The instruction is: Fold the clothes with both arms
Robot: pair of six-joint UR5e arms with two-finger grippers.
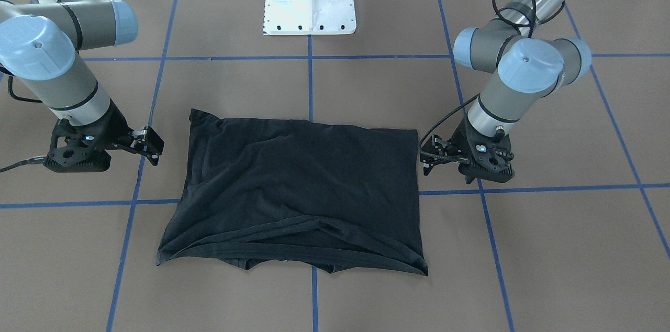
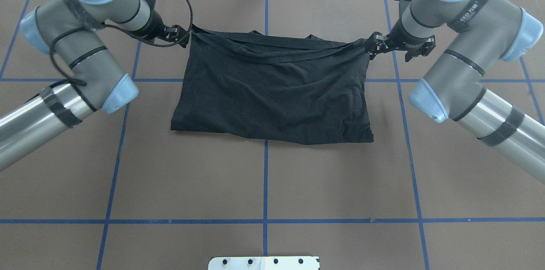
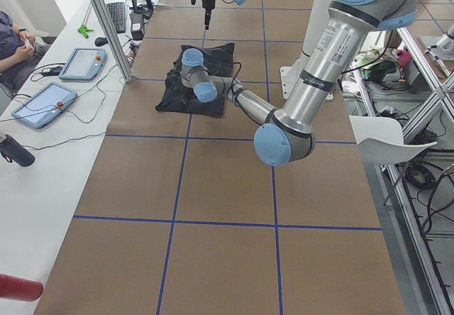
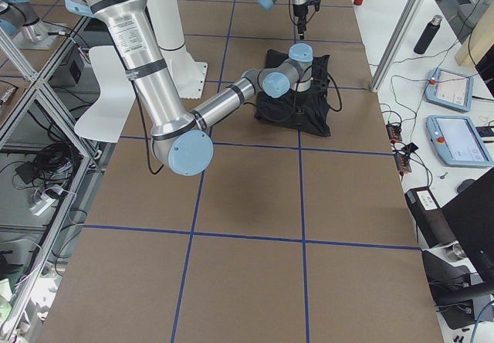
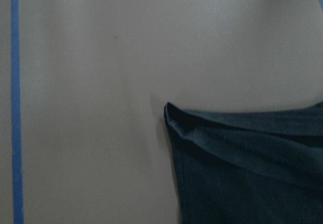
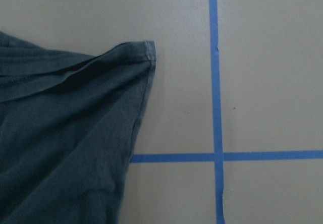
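Brown paper covers the desk (image 1: 235,86), and blue tape lines (image 1: 310,86) cut it into squares. One black T-shirt (image 1: 303,185) lies flat in the middle of the desk, folded into a rough box shape. Only plain black cloth shows. Seen from across the desk, its 6 o'clock edge shows a few thin layers of cloth, one on top of the other.

Two arms reach in. In that same view the right arm (image 1: 68,86) is at the shirt's 9 o'clock and the left arm (image 1: 502,96) is at its 3 o'clock. One white base (image 1: 310,2) stands at 12 o'clock.

The right fingers (image 1: 155,148) hang off to the side of the shirt, with some bare desk between. The left fingers (image 1: 425,160) hang just beside the shirt's edge, and I cannot tell if they touch it. Both pairs are wide open and have nothing in them. Each wrist camera looks down on one loose corner of the shirt lying on the desk.

Beside the desk is one white side table (image 4: 463,65). On it are a tablet (image 4: 450,88), a second tablet (image 4: 461,138) and one dark bottle (image 4: 429,34). One person (image 3: 14,42) sits at that side table.
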